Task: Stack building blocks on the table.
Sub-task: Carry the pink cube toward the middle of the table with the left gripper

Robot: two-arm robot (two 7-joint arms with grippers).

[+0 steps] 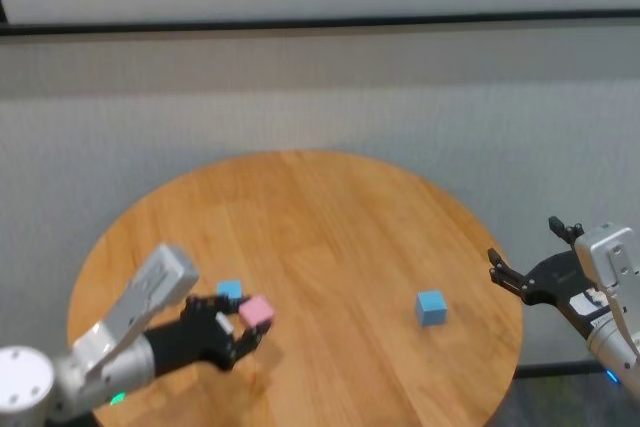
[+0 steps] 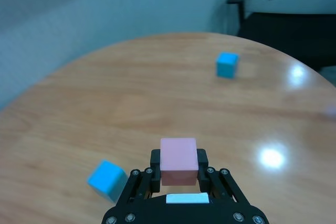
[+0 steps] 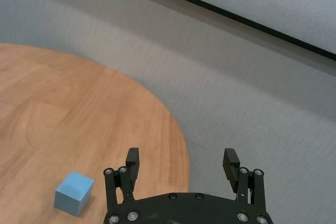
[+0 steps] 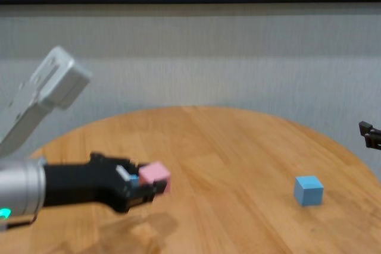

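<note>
Item 1: pink block, clamped in our left gripper above table. Right gripper idles, jaws wide (empty). Risk: off-centre release topples it off blue block.

In the chest view the near blue cube shows only as a sliver behind the left gripper — mostly hidden. The right gripper is cut by the picture's edge — only dark tips show.

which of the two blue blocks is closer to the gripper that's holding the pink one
The blue block just beside the left gripper, which grips the pink block. The other blue block sits alone far across the table, nearer the open right gripper.
</note>
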